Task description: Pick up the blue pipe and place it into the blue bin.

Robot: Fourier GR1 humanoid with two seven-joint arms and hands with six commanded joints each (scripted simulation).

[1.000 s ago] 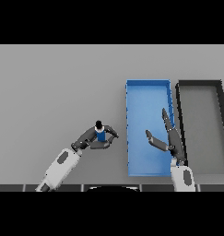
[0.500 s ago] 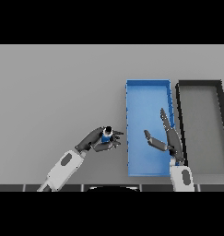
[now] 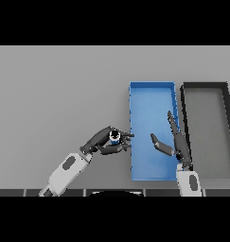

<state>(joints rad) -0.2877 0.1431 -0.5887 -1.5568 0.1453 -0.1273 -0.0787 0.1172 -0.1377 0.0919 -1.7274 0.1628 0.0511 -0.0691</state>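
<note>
The blue pipe (image 3: 115, 137) is a short blue piece with a pale end, held in my left hand (image 3: 103, 142), whose fingers and thumb curl round it. That hand hovers just left of the blue bin (image 3: 152, 90), its fingertips reaching the bin's left wall. My right hand (image 3: 175, 141) hangs open over the bin's right side, fingers straight and thumb spread toward the left.
A black bin (image 3: 205, 87) stands right beside the blue bin, on its right. Grey table surface stretches to the left and to the far side.
My left hand has carried the blue pipe rightward, closer to the blue bin's left wall. The right hand has shifted slightly to the right.
</note>
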